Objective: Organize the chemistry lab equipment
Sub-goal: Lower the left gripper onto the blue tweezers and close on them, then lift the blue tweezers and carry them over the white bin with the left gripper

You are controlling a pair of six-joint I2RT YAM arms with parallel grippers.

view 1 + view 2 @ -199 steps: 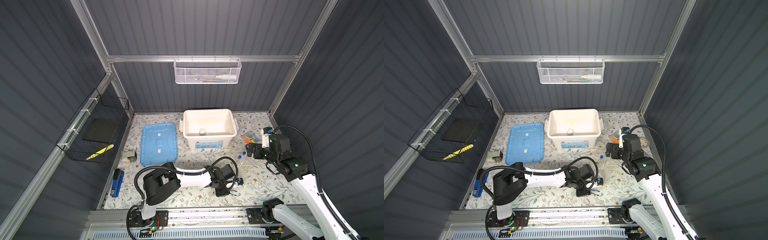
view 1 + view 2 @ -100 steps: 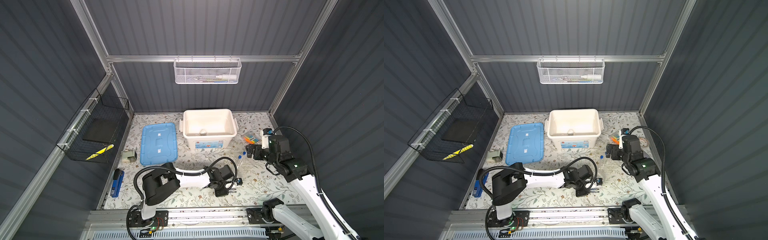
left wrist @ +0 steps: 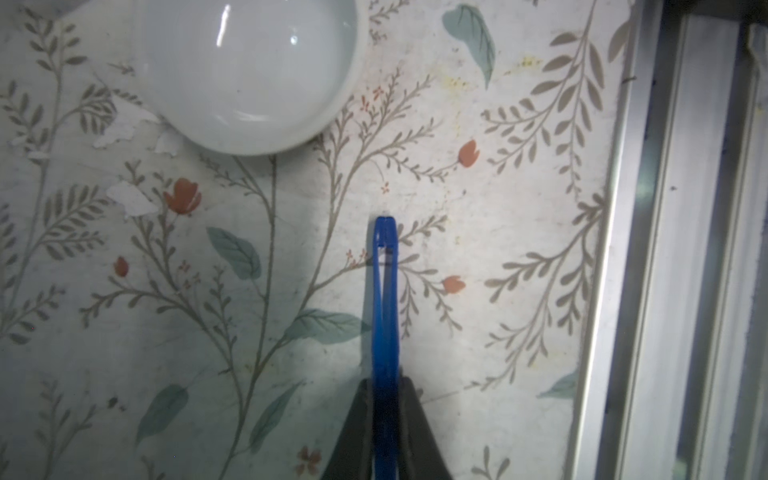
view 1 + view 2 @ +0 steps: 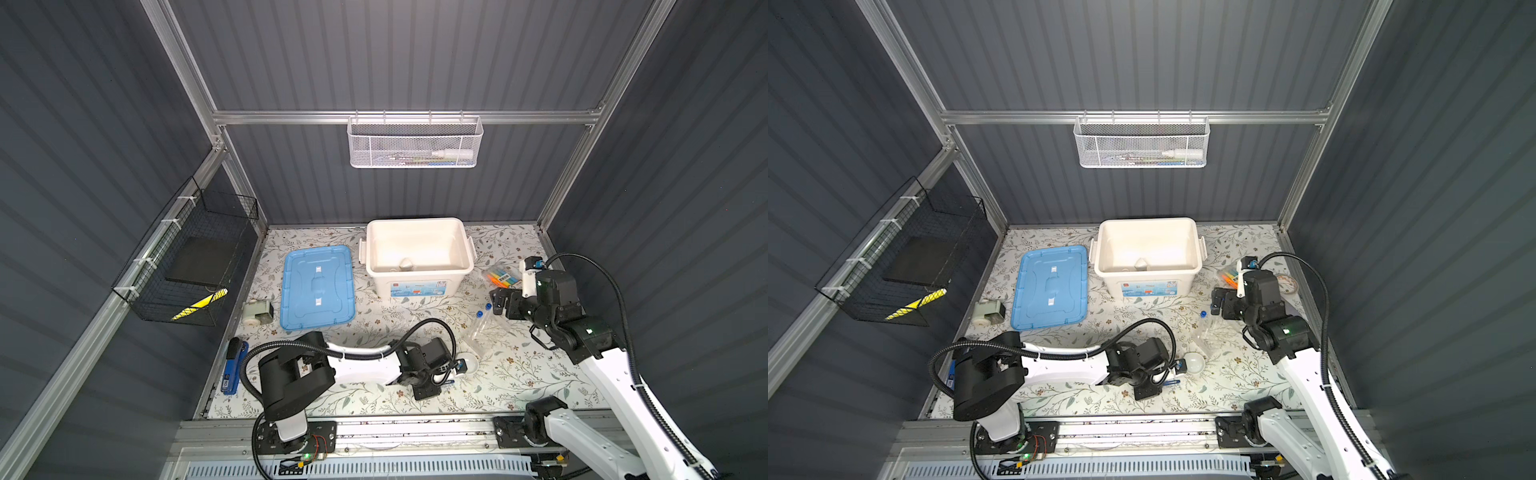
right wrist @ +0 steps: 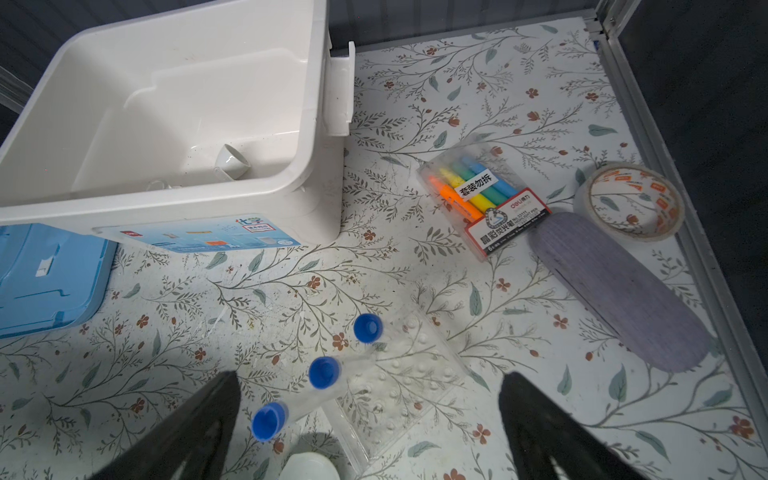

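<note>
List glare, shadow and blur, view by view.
Left wrist view: glare streaks on the white dish; blue tweezers throw a soft shadow; left gripper blurred. Right wrist view: right gripper dark, out of focus, marker pack sharp. In a top view: clear rack nearly vanishes against the mat.

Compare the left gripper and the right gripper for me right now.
The left gripper is shut on the dark blue tweezers; the right gripper is open and empty. The left gripper sits near the white dish; the right gripper hangs over the blue-capped tubes. Both are black.
</note>
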